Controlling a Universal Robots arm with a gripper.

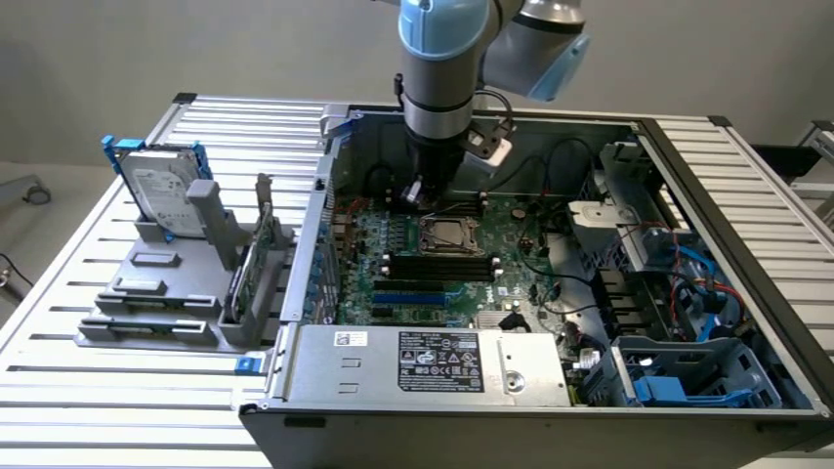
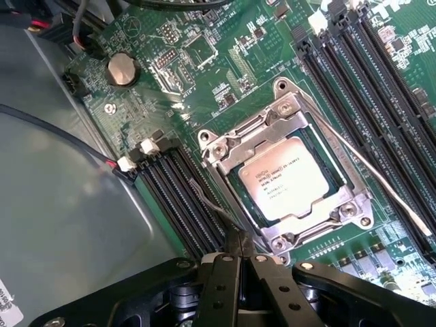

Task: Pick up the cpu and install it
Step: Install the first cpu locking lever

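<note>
Small square cpu [image 2: 283,184], dull silver printed top, flat inside the metal-framed socket [image 2: 225,146] of the green board [image 2: 204,88]

We see the arm [image 1: 440,68] hanging straight down from the top of the exterior view, its grey tube upright and its joints capped in light blue. A second blue-capped joint juts toward the exterior view's right. Below the wrist [image 1: 437,122] the arm narrows to the black hand [image 1: 417,191], which points downward. In the wrist view we look along the hand's two black fingers [image 2: 219,286]: they lie pressed together, their tips meeting in one narrow point.
</note>
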